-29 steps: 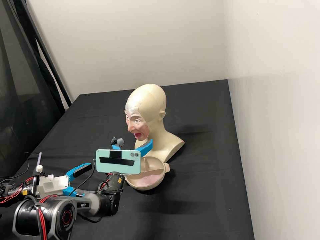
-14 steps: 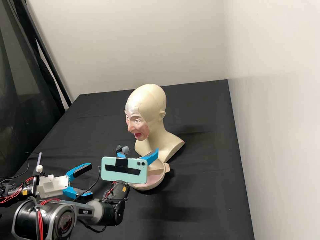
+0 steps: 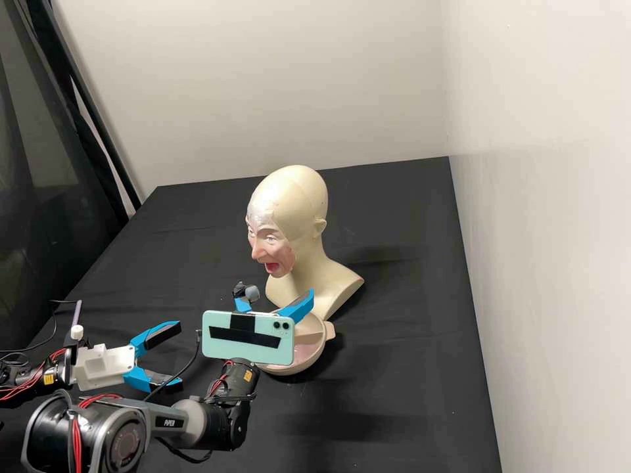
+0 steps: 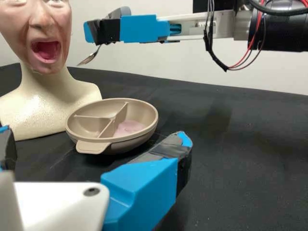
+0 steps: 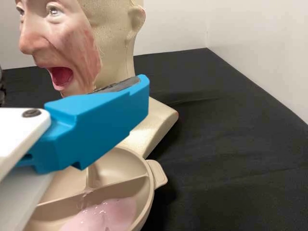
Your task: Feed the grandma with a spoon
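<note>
The grandma mannequin head (image 3: pixel 289 210) stands mid-bench, mouth (image 3: pixel 271 267) wide open, facing left. A beige divided bowl (image 3: pixel 322 332) sits in front of its bust, with pink food (image 4: pixel 127 127) in one compartment. My right gripper (image 3: pixel 273 303) hovers over the bowl's far rim, below the chin, open, with the spoon's thick grey handle (image 3: pixel 247 291) at its left finger only. In the left wrist view the metal spoon bowl (image 4: pixel 88 58) hangs under that gripper, a little beside and below the mouth (image 4: pixel 45 50), apart from it. My left gripper (image 3: pixel 167 355) rests low at the front left, open and holding nothing.
A mint phone (image 3: pixel 248 337) is strapped on the right arm's wrist and hides part of the bowl. Red cables (image 3: pixel 26 378) lie at the front left. A white wall (image 3: pixel 545 263) borders the bench on the right; a dark panel (image 3: pixel 46 171) stands at the left.
The right arm with the spoon has shifted rightward and lower, toward the bowl, then held nearly still. The left arm has not moved.
</note>
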You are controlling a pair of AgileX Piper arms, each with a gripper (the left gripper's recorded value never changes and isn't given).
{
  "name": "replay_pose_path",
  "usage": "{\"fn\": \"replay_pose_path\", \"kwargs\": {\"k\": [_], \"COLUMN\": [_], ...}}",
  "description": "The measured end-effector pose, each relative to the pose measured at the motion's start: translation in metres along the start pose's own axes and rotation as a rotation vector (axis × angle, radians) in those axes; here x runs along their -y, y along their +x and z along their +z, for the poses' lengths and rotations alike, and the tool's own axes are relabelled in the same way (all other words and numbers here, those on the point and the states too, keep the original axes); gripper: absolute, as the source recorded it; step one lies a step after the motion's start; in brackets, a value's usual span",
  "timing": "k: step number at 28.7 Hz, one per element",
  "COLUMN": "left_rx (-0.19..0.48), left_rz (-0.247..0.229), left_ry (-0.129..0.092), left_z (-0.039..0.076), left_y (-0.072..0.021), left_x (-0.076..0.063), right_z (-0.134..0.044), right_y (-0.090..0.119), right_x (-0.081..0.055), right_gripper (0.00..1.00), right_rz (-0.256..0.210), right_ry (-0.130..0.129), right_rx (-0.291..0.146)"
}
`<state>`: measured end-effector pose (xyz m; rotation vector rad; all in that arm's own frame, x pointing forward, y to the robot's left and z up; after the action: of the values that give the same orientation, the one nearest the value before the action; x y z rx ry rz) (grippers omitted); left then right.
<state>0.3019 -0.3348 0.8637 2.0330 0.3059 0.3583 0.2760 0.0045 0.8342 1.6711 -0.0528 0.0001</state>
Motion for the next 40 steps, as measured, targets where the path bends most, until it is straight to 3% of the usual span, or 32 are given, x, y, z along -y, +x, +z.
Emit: {"fn": "replay_pose_path", "kwargs": {"k": [5,20,34,40], "left_rx": [0.002,0.013,0.022,0.022], "left_rz": [-0.001,0.001,-0.002,-0.002], "left_ry": [-0.001,0.001,0.003,0.0], "left_z": [0.001,0.004,0.007,0.007], "left_y": [0.0,-0.0004,-0.0004,-0.0004], "left_x": [0.0,0.0,0.0,0.0], "right_z": [0.004,0.03,0.047,0.056], "right_y": [-0.003,-0.011,-0.016,-0.016], "right_x": [0.002,0.018,0.03,0.033], "right_gripper": [0.0,0.0,0.0,0.0], "right_rz": [-0.007,-0.079,-0.125,-0.134], "right_ry": [-0.01,-0.012,-0.049,-0.043], "right_rx": [-0.008,0.083,0.135,0.169]}}
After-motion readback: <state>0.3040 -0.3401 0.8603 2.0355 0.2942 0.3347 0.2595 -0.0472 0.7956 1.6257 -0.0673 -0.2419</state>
